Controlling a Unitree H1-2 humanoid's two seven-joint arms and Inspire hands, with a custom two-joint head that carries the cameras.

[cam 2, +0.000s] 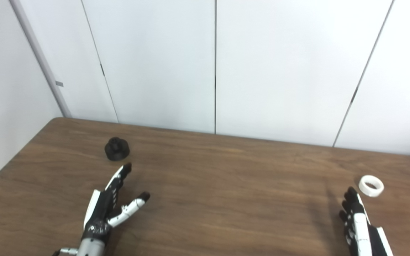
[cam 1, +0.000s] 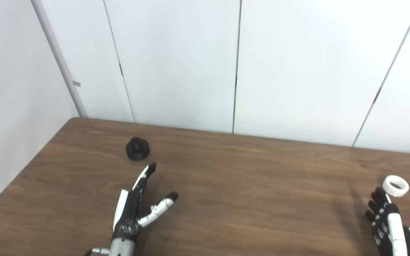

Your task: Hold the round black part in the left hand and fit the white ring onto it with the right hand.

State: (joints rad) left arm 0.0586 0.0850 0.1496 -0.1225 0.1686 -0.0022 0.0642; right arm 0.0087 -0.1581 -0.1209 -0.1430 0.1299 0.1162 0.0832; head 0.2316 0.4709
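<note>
Both parts lie just beyond outstretched fingers point(cam 1: 150, 169), untouched.

Blk/wht hands point(cam 1: 133, 209), silver wrist point(cam 1: 120, 247)

Dark brown wood-grain table point(cam 1: 247, 177), plain white panelled wall point(cam 1: 176, 64) with thin dark seams. The small round part point(cam 1: 137, 148) is matte black, the plastic ring point(cam 1: 396, 185) white. Both the left robot hand point(cam 1: 137, 202) and right robot hand point(cam 1: 386, 220) are black-and-white with black fingertips.
</note>
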